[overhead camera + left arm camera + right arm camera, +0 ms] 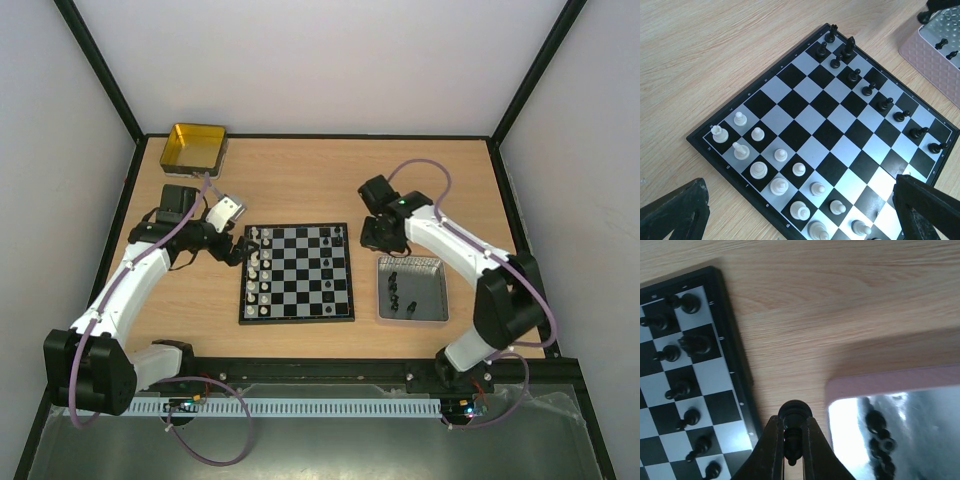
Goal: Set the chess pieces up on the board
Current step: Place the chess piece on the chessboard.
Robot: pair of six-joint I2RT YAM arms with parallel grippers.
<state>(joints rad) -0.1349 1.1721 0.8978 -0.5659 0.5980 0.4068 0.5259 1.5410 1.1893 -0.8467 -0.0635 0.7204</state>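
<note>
- Black piece (795, 411) clamped between the right gripper (793, 426) fingers, over bare wood between the board (296, 319) and the tray (432, 300).
- On the board, a row of black pawns (869, 89) just inside a mostly unfilled edge row.
- Best carried high over those pawns, lowered straight onto 1 free edge square, and released only once seated.
- Left gripper (800, 210) empty, fingers wide apart above the white side.

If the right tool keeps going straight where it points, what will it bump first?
Probably the light wooden table, in the gap between the black-and-white checkered chessboard and the grey metal tray. The small glossy black chess piece pinched in the right tool would touch first; depth is unclear.
</note>
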